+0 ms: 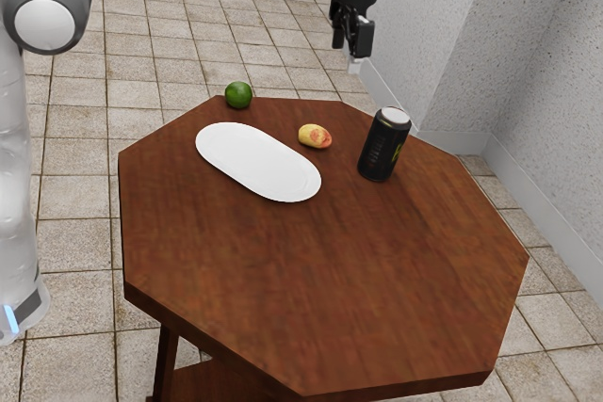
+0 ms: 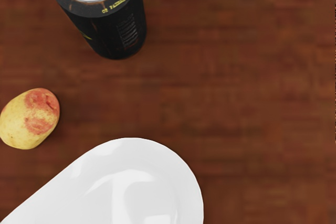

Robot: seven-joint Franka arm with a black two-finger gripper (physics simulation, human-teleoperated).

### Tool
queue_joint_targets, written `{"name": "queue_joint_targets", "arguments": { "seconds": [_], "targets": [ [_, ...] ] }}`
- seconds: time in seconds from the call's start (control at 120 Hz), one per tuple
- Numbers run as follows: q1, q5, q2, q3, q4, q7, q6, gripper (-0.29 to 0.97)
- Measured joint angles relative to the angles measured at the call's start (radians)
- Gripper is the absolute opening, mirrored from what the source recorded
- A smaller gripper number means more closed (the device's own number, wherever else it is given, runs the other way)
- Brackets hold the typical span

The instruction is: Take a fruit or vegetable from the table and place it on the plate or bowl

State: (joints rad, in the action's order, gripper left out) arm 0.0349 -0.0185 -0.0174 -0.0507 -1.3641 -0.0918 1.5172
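Here, the largest thing is the octagonal wooden table (image 1: 377, 261), standing on a tiled floor (image 1: 141, 25) near a grey wall (image 1: 452, 35). The white arm (image 1: 19, 185) rises along the exterior view's left edge. Its gripper (image 1: 350, 52) hangs high above the far edge of the table, and the fingers stand a little apart with nothing between them.

On the table lies a white oval plate (image 1: 256, 162), and nothing is on it. Toward the exterior view's right from the plate, a black can (image 1: 383, 145) stands upright. Between the plate and the can lies a yellow fruit with red patches (image 1: 315, 136), just beside the plate's rim but not touching it. In the wrist view it is near the plate's rounded end. A green lime (image 1: 238, 94) sits at the far edge of the table, behind the plate and apart from it.
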Motion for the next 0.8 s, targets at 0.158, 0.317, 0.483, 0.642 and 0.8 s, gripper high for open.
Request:
{"name": "queue_joint_targets", "arguments": {
  "seconds": [0.158,0.317,0.483,0.642,0.8],
  "targets": [
    [-0.011,-0.001,0.000,-0.001,0.000,-0.003,-0.001,0.68],
    [-0.024,-0.015,0.024,0.002,0.197,-0.006,-0.065,0.68],
    [-0.071,-0.007,0.065,-0.029,0.273,-0.009,-0.153,0.68],
    [-0.106,0.015,0.020,-0.206,0.264,-0.011,-0.192,0.68],
    [0.014,-0.012,-0.081,-0.296,0.262,-0.012,-0.191,0.68]
  ]
}}
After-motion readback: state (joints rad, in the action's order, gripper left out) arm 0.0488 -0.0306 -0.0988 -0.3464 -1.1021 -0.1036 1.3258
